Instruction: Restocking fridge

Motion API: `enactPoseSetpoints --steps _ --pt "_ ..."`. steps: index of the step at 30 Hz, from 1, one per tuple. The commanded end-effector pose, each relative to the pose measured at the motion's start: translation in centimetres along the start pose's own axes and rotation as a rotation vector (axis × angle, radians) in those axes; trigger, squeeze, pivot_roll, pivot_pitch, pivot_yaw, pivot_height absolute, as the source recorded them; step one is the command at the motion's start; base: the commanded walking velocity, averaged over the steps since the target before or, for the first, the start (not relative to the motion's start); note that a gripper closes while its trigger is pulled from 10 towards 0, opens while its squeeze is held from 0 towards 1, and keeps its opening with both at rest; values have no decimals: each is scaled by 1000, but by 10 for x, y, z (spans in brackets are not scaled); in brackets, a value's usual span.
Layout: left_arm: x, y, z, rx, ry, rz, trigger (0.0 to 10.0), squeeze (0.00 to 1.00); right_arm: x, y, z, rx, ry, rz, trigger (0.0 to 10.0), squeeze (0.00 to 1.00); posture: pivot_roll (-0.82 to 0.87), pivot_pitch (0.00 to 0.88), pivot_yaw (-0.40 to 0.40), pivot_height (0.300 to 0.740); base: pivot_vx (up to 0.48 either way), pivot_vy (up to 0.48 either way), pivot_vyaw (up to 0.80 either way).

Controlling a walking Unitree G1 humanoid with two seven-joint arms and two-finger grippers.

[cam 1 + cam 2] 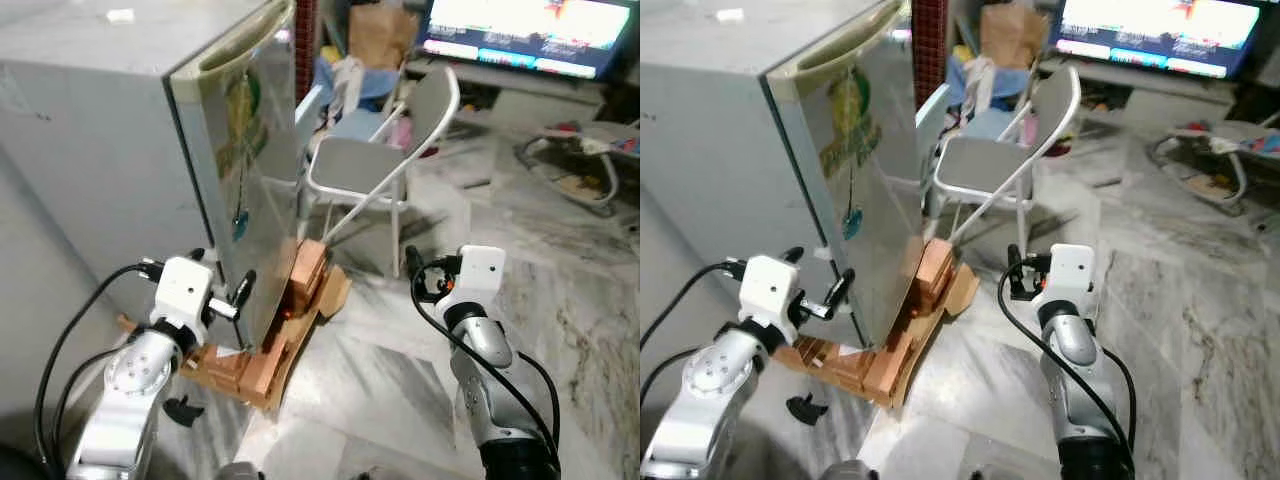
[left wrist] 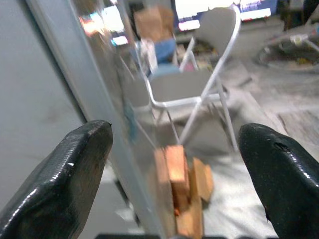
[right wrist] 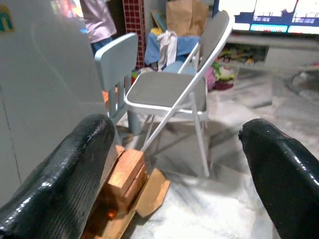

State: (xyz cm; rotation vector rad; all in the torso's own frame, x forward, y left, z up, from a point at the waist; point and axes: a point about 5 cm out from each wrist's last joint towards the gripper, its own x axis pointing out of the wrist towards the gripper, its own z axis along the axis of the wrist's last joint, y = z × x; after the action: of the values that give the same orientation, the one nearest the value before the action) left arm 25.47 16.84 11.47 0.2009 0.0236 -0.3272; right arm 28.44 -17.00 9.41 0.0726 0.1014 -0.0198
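Silver forearms are seen lowest in the head views, and at the left the left gripper (image 1: 222, 290) is raised beside the lower front corner of the fridge (image 1: 120, 150), its jaws spread wide and nothing held; in the left wrist view its fingers (image 2: 65, 179) are set to either side of the door's edge, though whether they touch it cannot be told. The fridge is stood upright, long axis vertical, on a stack of wooden blocks (image 1: 270, 345) on the marble floor (image 1: 380, 370), with its shiny door (image 1: 255, 170) closed and faced toward the right of the scene. A green and yellow sticker (image 1: 850, 125) is carried on the door, but its writing cannot be read. Behind the fridge a grey folding chair (image 1: 375, 165) is placed, and a lit screen (image 1: 525, 30) is seen at the back. At the right the right gripper (image 1: 422, 272) is held in free air above the floor, jaws released and well apart, with nothing grasped.
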Motion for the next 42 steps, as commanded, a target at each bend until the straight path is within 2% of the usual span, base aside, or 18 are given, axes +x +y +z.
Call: enactPoseSetpoints --steps 1,4,8,21,28,35,42 --pt "-2 1 -4 -18 16 5 10000 0 2 -3 5 -6 -7 -19 10000 0 90 0 -24 740 0 0 0" --pt "0 6 -5 -34 18 31 10000 0 2 -4 4 11 5 -28 10000 0 88 0 -27 740 0 87 0" --pt "4 11 -6 -31 14 54 10000 0 1 -7 5 17 7 -38 10000 0 79 0 -25 740 0 414 -800" --pt "12 13 -3 3 -38 75 10000 0 -2 -5 8 7 -6 -39 10000 0 70 0 -17 740 77 423 0" --pt "12 6 -4 -15 -35 38 10000 0 -1 -3 7 11 7 -35 10000 0 75 0 -21 740 100 0 -571" --pt "15 -2 -2 -70 -59 -1 10000 0 -1 -2 6 11 14 -34 10000 0 69 0 -22 740 0 0 -800" --pt "15 -3 -2 -75 -62 1 10000 0 -2 -3 7 14 9 -37 10000 0 65 0 -18 740 313 0 -373"
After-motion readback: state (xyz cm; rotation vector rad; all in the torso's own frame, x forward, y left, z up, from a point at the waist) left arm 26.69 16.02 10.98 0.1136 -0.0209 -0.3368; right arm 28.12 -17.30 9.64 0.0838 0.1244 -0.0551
